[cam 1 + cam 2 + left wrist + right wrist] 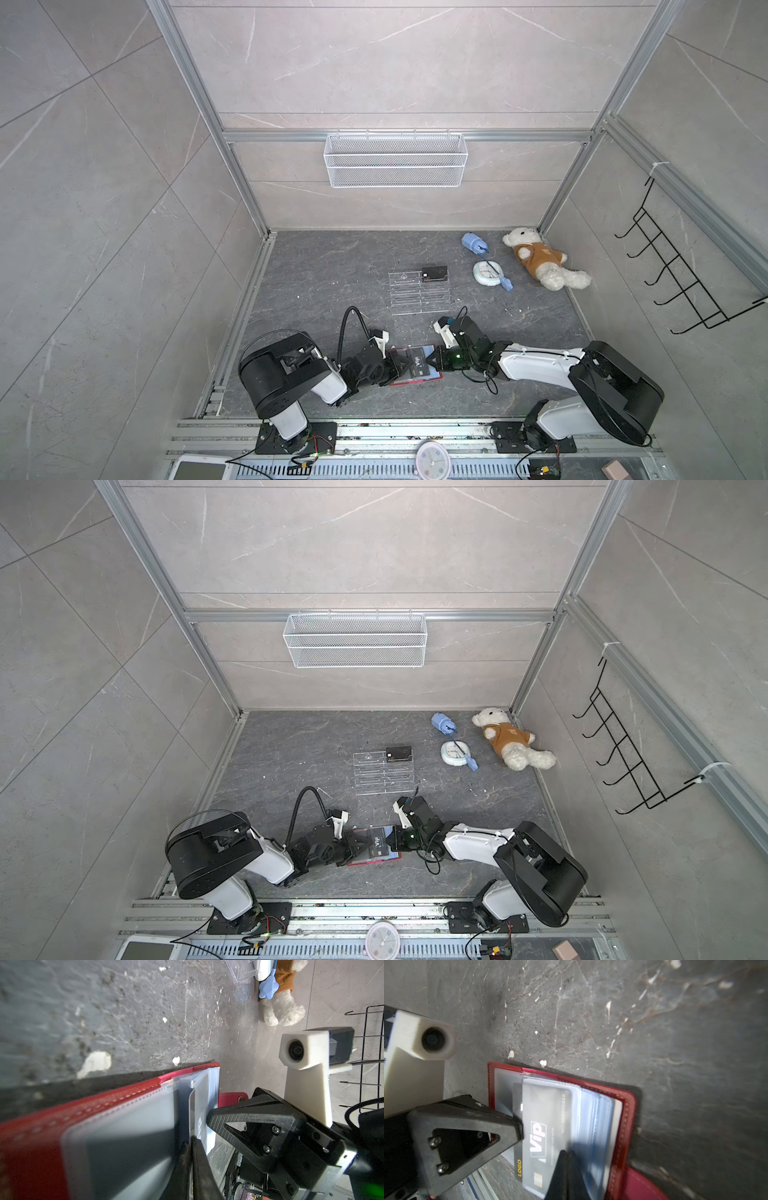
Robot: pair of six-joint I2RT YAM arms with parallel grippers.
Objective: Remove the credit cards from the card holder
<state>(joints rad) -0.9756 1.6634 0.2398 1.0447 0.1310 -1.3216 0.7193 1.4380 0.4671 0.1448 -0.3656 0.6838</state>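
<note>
The red card holder (412, 382) (371, 863) lies open on the dark floor between both arms, its red cover (627, 1126) (31, 1147) flat and its clear sleeves lifted. A black credit card (419, 365) (376, 845) (542, 1124) marked "Vip" sits in a clear sleeve, one long edge sticking out. My left gripper (401, 366) (357, 846) (191, 1144) is shut on that protruding card edge. My right gripper (434, 360) (390, 839) (566, 1156) is shut on the sleeve's opposite edge. A second black credit card (434, 274) (399, 754) rests on the clear acrylic stand.
The clear acrylic tiered stand (419, 296) stands just behind the holder. Further back right lie a white round device (485, 272), a blue gadget (473, 242) and a teddy bear (536, 257). A wire basket (395, 160) hangs on the back wall, and a black hook rack (685, 274) on the right wall.
</note>
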